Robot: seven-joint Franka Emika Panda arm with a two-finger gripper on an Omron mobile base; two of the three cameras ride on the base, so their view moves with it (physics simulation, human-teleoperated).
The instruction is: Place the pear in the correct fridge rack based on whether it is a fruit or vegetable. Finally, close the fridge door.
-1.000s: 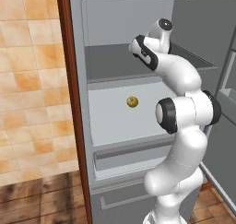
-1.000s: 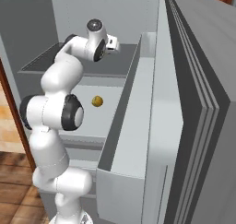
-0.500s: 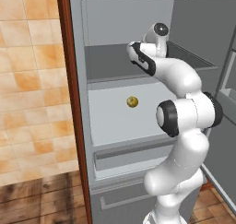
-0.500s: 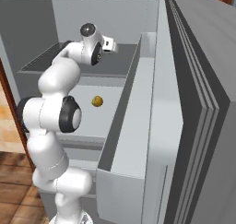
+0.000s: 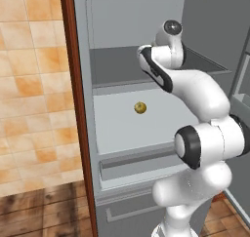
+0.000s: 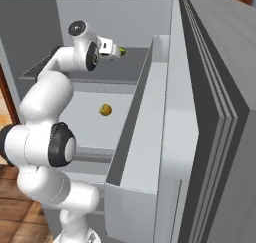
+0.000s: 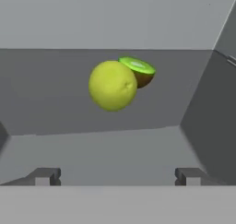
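Fingers (image 7: 45, 176) wide apart, gripper (image 7: 117, 177) level before the pear (image 7: 113, 85), seemingly on the fridge rack (image 7: 64, 98).

Pear (image 7: 112, 85): bright yellow-green. Cut fruit (image 7: 138, 71) behind pear: vivid green face, brown skin. Fridge rack (image 7: 60, 108) under pear: dark grey. Round fruit (image 5: 140, 107) below rack: dull yellow-brown, on pale whitish shelf (image 5: 122, 126). Fridge door (image 6: 220, 117): grey.

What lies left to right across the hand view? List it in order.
Left dark fingertip → round bright yellow-green pear → cut kiwi half with a green face, touching the pear's right side → right dark fingertip → grey fridge side wall.
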